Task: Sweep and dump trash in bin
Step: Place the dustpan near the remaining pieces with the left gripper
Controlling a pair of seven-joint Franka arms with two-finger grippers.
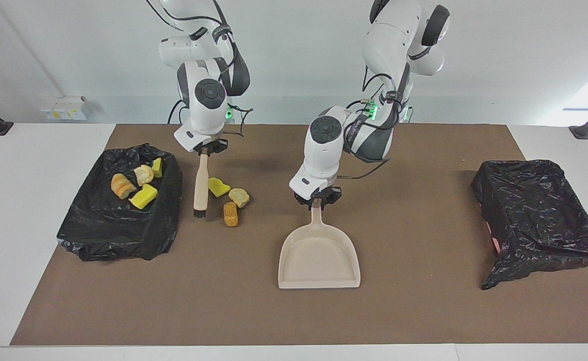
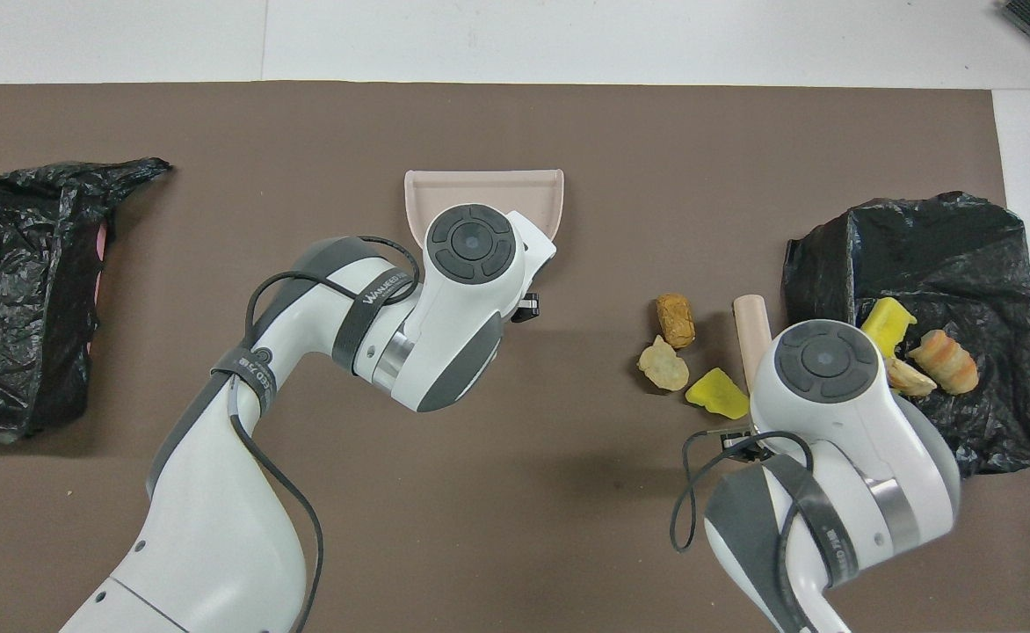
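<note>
Beige brush (image 1: 201,186) is clamped by its handle top in the right claw (image 1: 205,149), long axis close to upright, bristles down on the brown surface (image 1: 414,311) just beside the black-lined bin (image 1: 93,235) at the right arm's end.

Loose trash sits at the brush's 3 o'clock in the facing view: yellow sponge piece (image 1: 218,187) nearest the robots and almost touching the handle, then a pale foam lump (image 1: 239,197), then the cork-like chunk (image 1: 230,214) farthest out. Four more scraps (image 1: 138,186) already lie in that bin.

Left claw (image 1: 317,199) is closed on the handle of the beige dustpan (image 1: 319,258), pan flat on the surface mid-table, mouth pointing away from the robots.

Key relation: the dustpan lies well apart from the three scraps, at their 4 o'clock in the facing view, and the brush stands on their bin side. Likely a sweep toward the pan, once the pan closes in.

A second black-lined bin (image 1: 540,215) sits at the left arm's end.
</note>
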